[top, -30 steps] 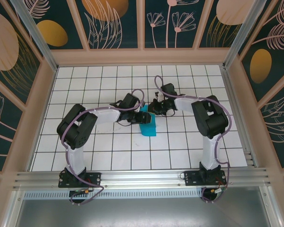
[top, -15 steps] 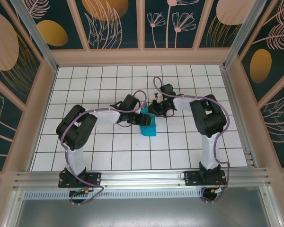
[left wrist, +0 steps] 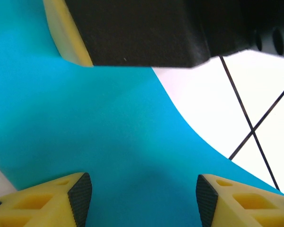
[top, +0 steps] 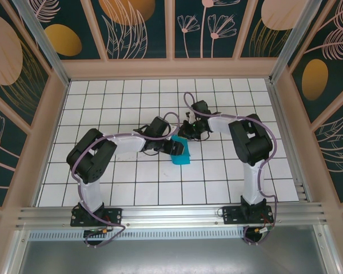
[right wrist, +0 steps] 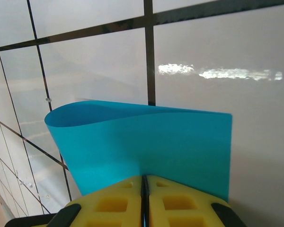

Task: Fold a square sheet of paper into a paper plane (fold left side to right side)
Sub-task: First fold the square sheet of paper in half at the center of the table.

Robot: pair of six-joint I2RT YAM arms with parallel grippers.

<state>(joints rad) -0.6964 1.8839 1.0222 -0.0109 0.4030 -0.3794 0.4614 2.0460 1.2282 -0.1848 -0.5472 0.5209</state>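
Lying near the middle of the white table point(top: 217, 177), which is ruled in a black grid, the plain teal paper sheet point(top: 181, 154) is curled over on itself with one edge lifted. The right gripper point(right wrist: 144, 189) has its yellow fingers pressed together, pinching that raised edge. The left gripper point(left wrist: 139, 198) stands with jaws apart over the flat part of the sheet, clamping nothing. Dark wall panels point(top: 137, 23) painted with pink and gold plants, set in a pale wooden frame, enclose the table.

white-shelled left arm point(top: 90, 191) and right arm point(top: 250, 182), black at the joints, trail purple cables point(top: 186, 101); fingers point(right wrist: 180, 203) are yellow.
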